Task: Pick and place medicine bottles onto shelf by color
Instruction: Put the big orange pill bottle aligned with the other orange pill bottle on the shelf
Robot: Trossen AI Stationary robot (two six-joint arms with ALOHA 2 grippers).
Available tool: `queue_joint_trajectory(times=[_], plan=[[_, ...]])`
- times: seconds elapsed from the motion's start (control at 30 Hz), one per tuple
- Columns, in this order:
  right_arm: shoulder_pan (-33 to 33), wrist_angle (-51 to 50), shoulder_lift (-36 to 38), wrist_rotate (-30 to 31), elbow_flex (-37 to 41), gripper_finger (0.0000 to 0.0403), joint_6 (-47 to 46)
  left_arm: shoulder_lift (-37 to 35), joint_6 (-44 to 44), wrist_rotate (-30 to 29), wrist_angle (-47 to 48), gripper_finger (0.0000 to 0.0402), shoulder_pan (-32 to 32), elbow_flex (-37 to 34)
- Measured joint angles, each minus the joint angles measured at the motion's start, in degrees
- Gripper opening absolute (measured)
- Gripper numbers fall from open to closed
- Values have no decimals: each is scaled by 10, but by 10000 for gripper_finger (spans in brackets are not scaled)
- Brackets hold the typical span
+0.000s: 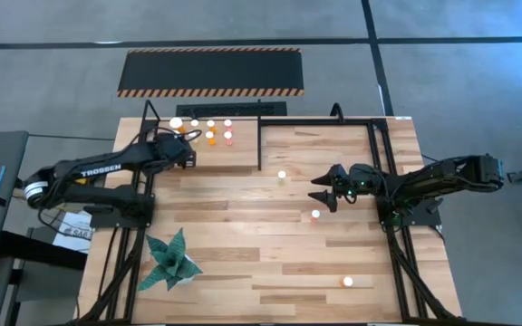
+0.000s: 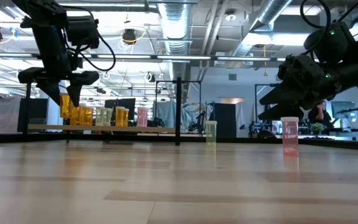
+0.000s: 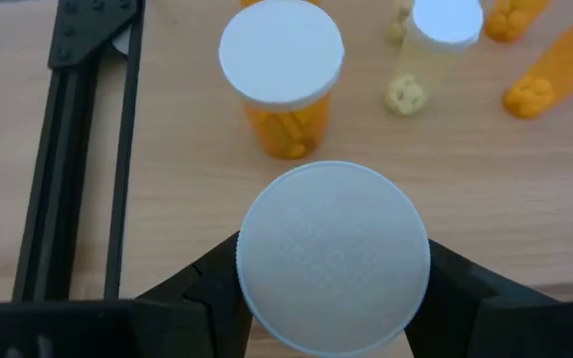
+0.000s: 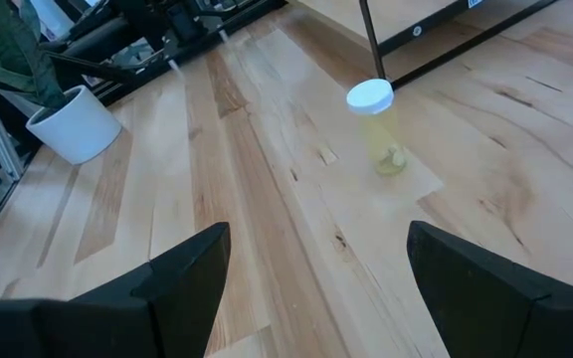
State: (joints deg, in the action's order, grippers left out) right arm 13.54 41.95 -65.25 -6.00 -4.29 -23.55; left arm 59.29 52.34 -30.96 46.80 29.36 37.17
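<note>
Bottles with white round caps and orange bodies (image 1: 210,131) stand upright, caps up, in rows at the desk's (image 1: 243,244) far left corner. Your left end effector (image 3: 332,283) holds one white-capped bottle (image 3: 332,261) upright just beside them. Your right end effector (image 4: 316,273) is wide and holds nothing, near a pale yellow bottle (image 4: 378,124). A green paper plant in a white pot (image 1: 172,260) sits well apart.

Bright, even overhead light; ceiling lamps (image 2: 129,35) glared in low view; soft shadows on table (image 1: 243,244); near cap (image 3: 332,257) blurred.
</note>
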Motion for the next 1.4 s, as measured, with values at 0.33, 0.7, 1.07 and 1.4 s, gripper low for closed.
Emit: queue_joint_trajectory(times=[0.33, 0.7, 1.07, 1.4], plan=[[0, 0, 0, 0, 0, 327, 0, 53, 27, -9, -3, 186, 0, 0], [0, -3, 0, 0, 0, 327, 0, 69, 70, -15, -4, 186, 0, 0], [0, -6, 0, 0, 0, 327, 0, 69, 73, -32, -11, 205, 0, 0], [0, -16, 0, 0, 0, 327, 0, 72, 70, -34, -17, 209, 1, 0]])
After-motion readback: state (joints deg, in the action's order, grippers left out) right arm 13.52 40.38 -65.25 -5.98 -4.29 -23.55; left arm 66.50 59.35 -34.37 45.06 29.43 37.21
